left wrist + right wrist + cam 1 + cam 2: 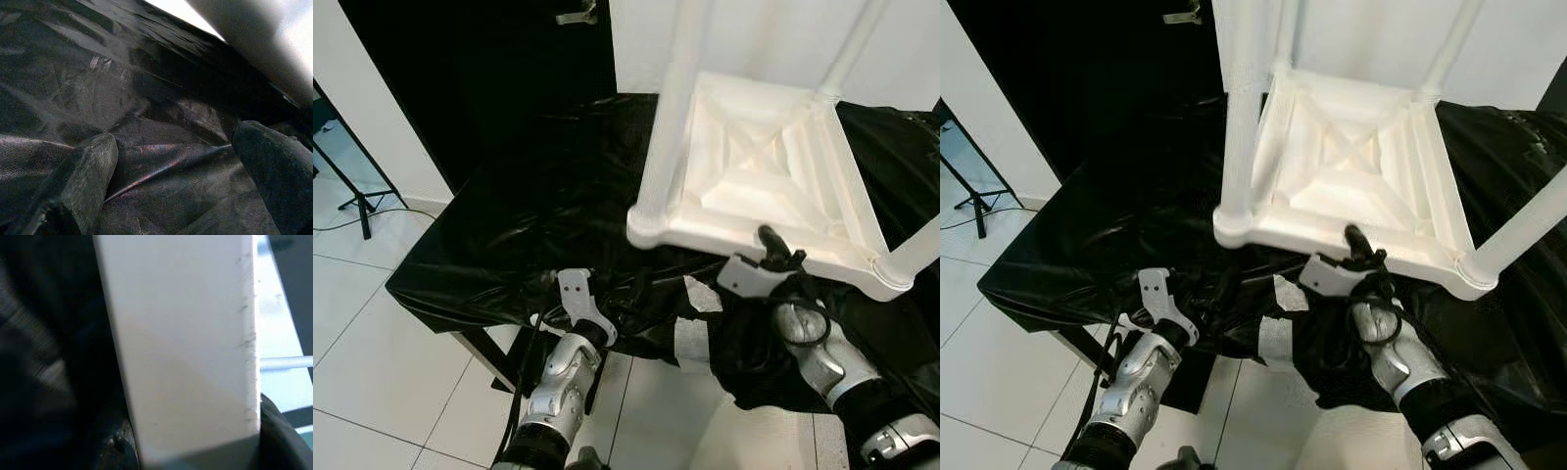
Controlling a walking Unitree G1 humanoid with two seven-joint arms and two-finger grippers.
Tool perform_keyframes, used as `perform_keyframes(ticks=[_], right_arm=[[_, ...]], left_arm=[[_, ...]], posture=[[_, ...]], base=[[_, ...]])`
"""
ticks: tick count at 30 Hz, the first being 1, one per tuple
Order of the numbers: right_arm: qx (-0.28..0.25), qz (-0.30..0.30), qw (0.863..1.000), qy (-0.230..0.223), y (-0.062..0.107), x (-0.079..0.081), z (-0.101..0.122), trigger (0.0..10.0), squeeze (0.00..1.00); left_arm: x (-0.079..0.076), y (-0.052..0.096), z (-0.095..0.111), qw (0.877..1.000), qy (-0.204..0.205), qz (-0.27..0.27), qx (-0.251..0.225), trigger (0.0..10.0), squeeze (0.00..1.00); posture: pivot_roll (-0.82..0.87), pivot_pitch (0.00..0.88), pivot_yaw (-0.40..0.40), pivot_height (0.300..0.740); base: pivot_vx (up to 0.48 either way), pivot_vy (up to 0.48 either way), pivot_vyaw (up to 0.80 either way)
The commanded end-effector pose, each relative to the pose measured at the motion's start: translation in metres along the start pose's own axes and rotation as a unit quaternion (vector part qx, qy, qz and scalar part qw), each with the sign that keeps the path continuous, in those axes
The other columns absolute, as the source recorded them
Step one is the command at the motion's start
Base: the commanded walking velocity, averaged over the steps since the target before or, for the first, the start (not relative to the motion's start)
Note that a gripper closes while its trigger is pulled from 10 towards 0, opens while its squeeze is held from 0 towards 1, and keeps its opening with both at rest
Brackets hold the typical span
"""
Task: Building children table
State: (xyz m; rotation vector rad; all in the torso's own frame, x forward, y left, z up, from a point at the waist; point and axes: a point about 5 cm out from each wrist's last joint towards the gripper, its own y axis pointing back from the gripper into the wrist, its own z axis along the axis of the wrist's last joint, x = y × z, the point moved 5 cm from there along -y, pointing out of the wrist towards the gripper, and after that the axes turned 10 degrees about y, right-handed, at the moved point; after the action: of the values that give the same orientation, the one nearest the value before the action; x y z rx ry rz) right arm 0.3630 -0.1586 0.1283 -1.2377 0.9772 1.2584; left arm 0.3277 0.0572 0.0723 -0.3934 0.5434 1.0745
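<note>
Resting upside down on your black-draped counter [489,235], the white children's table [759,171] has its near rim clamped by your right tool [773,253]; your left tool [171,161], fingers apart, is held above the cloth.

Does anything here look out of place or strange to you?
No. The white children's table lies upside down on the black-covered work table, its legs pointing up. That suits assembly. The black sheet is wrinkled, with white tape patches along the front edge. No damage shows.

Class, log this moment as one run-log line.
right gripper: at rim of upturned white table | left gripper: open over black cloth
</note>
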Motion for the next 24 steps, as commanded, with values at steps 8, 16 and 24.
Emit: perform_keyframes(ticks=[8,16,24], right_arm=[[-0.048,-0.107,0.985,-0.128,-0.008,-0.064,0.023,0.0,0.0],[-0.114,-0.111,0.97,-0.184,-0.011,-0.091,0.049,0.0,0.0],[-0.112,-0.141,0.946,-0.271,-0.006,-0.116,0.043,0.0,0.0]], left_arm=[[-0.019,0.011,-0.03,0.991,0.014,-0.117,0.068,10.0,0.0],[-0.019,0.01,-0.031,0.99,0.009,-0.121,0.066,10.0,0.0],[-0.021,0.011,-0.033,0.99,0.009,-0.123,0.068,10.0,0.0]], posture=[[0.04,0.0,0.064,0.74],[0.05,0.0,0.062,0.74],[0.04,0.0,0.065,0.74]], base=[[0.0,0.0,0.0],[0.0,0.0,0.0],[0.0,0.0,0.0]])
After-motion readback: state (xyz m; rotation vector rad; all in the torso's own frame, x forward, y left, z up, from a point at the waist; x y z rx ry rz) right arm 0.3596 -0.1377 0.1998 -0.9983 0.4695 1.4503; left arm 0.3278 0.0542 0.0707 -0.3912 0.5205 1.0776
